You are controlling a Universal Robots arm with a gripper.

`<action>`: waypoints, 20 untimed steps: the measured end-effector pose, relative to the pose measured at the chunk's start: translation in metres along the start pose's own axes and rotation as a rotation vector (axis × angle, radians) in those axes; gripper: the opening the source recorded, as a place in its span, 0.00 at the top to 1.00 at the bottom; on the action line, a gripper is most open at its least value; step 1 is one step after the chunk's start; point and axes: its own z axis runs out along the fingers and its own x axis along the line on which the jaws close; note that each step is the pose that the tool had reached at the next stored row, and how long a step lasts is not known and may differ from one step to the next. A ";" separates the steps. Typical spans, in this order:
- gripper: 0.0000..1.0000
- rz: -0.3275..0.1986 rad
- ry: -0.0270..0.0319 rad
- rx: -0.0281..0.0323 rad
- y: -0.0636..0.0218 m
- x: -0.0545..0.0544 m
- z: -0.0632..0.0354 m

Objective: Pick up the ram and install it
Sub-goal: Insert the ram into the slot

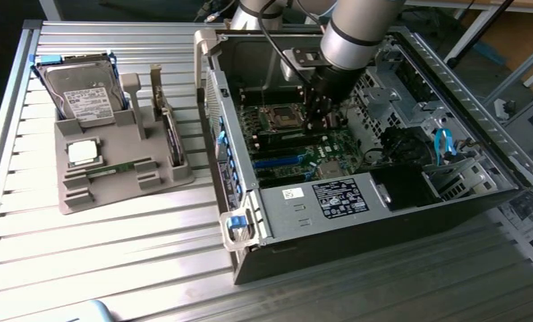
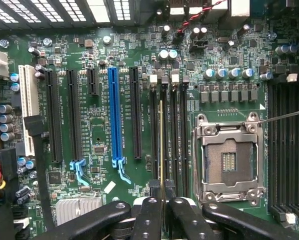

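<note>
the gripper (image 2: pixel 161 212) is inside the computer case (image 1: pixel 275 215), its fingers (image 2: pixel 148 217) pinched narrow on the ram (image 2: pixel 161 145). the ram stands on edge right over a memory slot (image 2: pixel 164 92) beside the empty cpu socket (image 2: pixel 228 160). to seat it well, hold the stick upright and parallel to the slot, match its ends to the slot's ends, and press straight down evenly, never at a tilt.

The ram (image 2: pixel 161 145) is edge-on here, just a thin line. Stands upright along the black slots (image 2: pixel 153 135) by the processor socket (image 2: pixel 229 160).
</note>
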 end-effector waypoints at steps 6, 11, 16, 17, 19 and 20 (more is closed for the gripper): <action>0.88 -0.007 0.0044 0.0000 0.0030 0.000 0.0002; 0.88 -0.008 0.0070 0.0000 0.0046 0.000 0.0003; 0.88 -0.010 0.0085 0.0000 0.0057 0.000 0.0004; 0.88 -0.010 0.0087 0.0000 0.0061 0.000 0.0004; 0.88 -0.011 0.0106 0.0001 0.0075 0.000 0.0006; 0.88 -0.011 0.0123 0.0002 0.0081 0.000 0.0006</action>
